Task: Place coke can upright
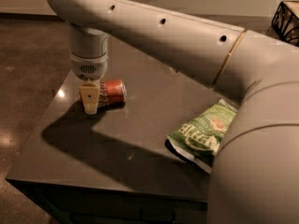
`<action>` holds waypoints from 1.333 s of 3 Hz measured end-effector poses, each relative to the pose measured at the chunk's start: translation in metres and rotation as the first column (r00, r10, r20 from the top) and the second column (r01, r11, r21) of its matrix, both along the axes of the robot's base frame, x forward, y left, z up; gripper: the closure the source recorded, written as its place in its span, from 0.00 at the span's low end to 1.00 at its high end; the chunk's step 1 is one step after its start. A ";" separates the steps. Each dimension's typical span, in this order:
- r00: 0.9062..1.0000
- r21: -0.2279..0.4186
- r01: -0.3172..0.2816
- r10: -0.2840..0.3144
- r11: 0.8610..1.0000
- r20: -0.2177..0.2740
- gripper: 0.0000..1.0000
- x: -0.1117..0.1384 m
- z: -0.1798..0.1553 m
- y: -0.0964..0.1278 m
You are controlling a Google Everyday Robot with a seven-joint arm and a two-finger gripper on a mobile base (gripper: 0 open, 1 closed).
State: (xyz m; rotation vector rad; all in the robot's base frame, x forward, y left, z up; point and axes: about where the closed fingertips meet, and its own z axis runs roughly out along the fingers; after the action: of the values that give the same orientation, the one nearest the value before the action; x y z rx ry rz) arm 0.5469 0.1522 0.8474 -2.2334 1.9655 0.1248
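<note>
The coke can (113, 92) is red with white script and lies on its side on the dark grey table (117, 162), near the table's left edge. My gripper (89, 104) points straight down and reaches the tabletop at the can's left end, covering that end. The can's right part shows beside it. I cannot see whether the gripper holds the can. My large cream arm crosses the top of the view and fills the right side.
A green chip bag (202, 133) lies flat on the right part of the table, partly behind my arm. A black wire basket (286, 18) stands at the far right. The table's left and front edges drop to a brown floor.
</note>
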 end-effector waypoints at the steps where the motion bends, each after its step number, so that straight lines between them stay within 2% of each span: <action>1: 0.998 0.010 0.064 -0.064 0.998 -0.003 0.61 -0.001 0.003 0.001; 2: 0.993 0.062 0.116 -0.115 0.991 -0.021 0.84 0.010 0.019 -0.009; 3: 0.988 0.202 0.152 -0.145 0.967 -0.052 1.00 0.030 0.047 -0.021; 4: 0.984 0.401 0.172 -0.141 0.900 -0.105 1.00 0.046 0.070 -0.040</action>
State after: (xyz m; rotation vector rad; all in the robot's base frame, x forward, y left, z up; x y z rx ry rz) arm 0.5926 0.1117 0.9173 -1.8208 1.9271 0.5524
